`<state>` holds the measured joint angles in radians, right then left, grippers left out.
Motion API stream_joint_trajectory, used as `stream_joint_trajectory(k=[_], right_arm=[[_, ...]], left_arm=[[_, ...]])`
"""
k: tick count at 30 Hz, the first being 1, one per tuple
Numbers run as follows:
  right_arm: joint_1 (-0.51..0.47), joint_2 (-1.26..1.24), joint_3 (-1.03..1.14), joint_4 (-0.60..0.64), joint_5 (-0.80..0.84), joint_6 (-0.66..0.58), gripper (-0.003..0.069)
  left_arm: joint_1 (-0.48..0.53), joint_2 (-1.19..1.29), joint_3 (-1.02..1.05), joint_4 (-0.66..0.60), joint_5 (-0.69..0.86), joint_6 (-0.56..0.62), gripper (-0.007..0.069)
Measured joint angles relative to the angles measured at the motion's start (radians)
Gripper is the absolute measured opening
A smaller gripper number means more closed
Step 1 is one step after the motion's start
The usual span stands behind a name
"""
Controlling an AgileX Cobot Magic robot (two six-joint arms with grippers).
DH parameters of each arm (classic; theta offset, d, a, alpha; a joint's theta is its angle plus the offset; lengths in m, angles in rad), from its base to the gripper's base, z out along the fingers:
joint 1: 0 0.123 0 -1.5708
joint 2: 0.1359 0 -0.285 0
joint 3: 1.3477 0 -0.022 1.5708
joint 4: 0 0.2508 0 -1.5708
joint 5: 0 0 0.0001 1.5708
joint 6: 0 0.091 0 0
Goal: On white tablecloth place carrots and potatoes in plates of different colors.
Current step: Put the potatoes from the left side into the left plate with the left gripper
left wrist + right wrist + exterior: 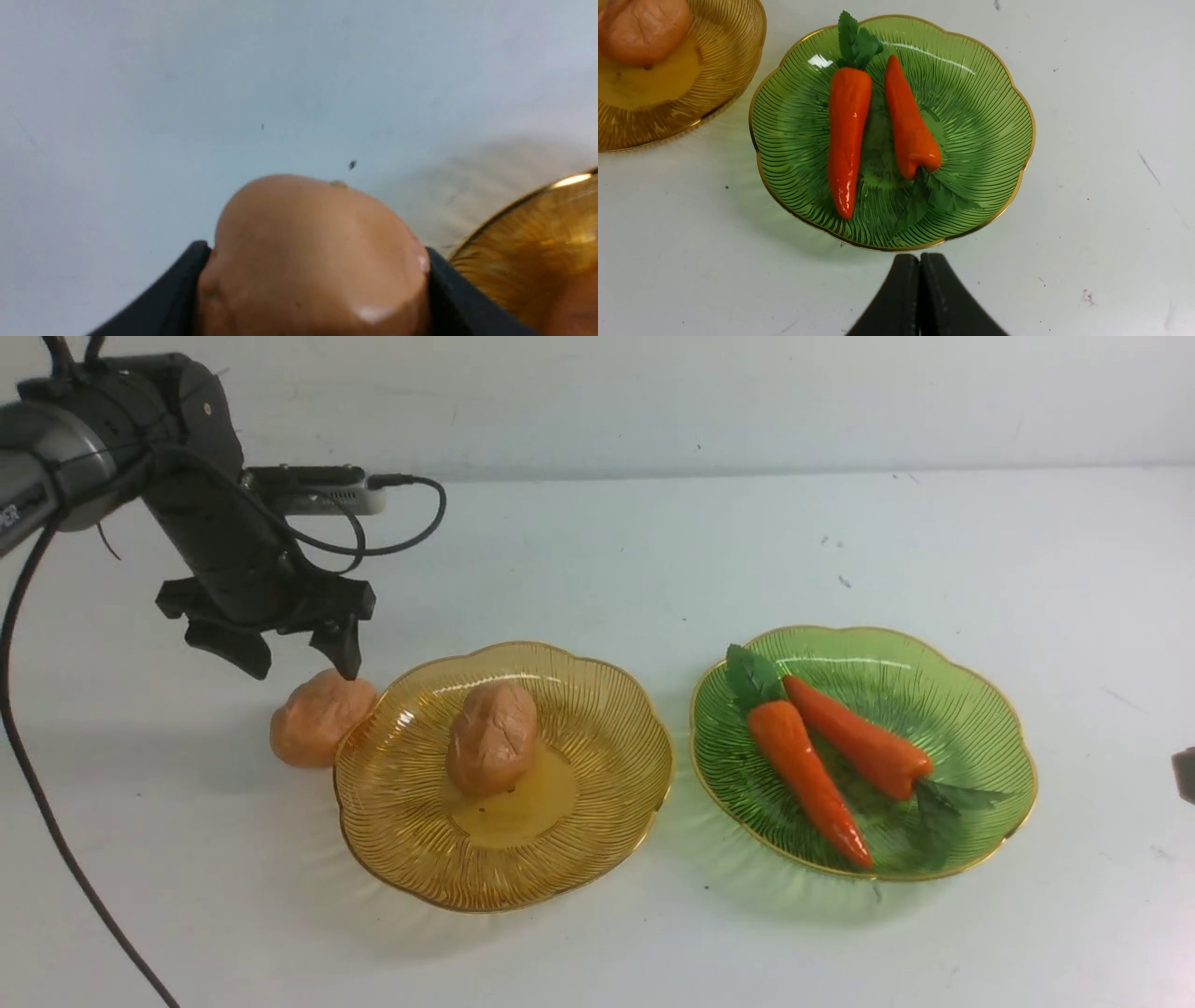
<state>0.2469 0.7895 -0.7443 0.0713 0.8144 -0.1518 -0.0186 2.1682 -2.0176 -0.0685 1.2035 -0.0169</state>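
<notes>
One potato (317,719) lies on the white tablecloth (597,551), touching the left rim of the amber plate (597,803). My left gripper (301,667) is open just over it, one fingertip at its top. In the left wrist view the potato (308,252) fills the gap between the fingers (177,289), beside the amber plate (523,242). The second potato (491,737) sits in the amber plate. Two carrots (803,770) (859,737) lie side by side in the green plate (990,728). My right gripper (920,257) is shut and empty, just short of the green plate's (999,93) rim.
The two plates stand side by side near the table's middle, a small gap between them. The left arm's cable (56,821) hangs down at the far left. A dark part (1186,775) of the right arm shows at the right edge.
</notes>
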Motion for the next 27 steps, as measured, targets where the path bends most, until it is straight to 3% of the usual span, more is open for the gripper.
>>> stream_joint_trajectory(k=[4, 13, 18, 27], right_arm=[[0.0, 0.0, 0.0, 0.0, 0.001, -0.003, -0.0015], [0.0, 0.0, 0.0, 0.0, -0.007, -0.003, -0.0015], [0.0, 0.0, 0.0, 0.0, -0.007, -0.003, -0.0015], [0.0, -0.033, 0.0, 0.003, -0.02, -0.003, -0.0015]], left_arm=[[-0.038, -0.144, -0.089, -0.086, 0.02, -0.01, 0.0414], [-0.345, -0.114, 0.127, -0.088, 0.034, -0.027, 0.0429], [-0.41, -0.078, 0.128, -0.041, 0.034, -0.026, 0.0505], [-0.427, -0.025, 0.125, -0.029, 0.034, -0.027, 0.0681]])
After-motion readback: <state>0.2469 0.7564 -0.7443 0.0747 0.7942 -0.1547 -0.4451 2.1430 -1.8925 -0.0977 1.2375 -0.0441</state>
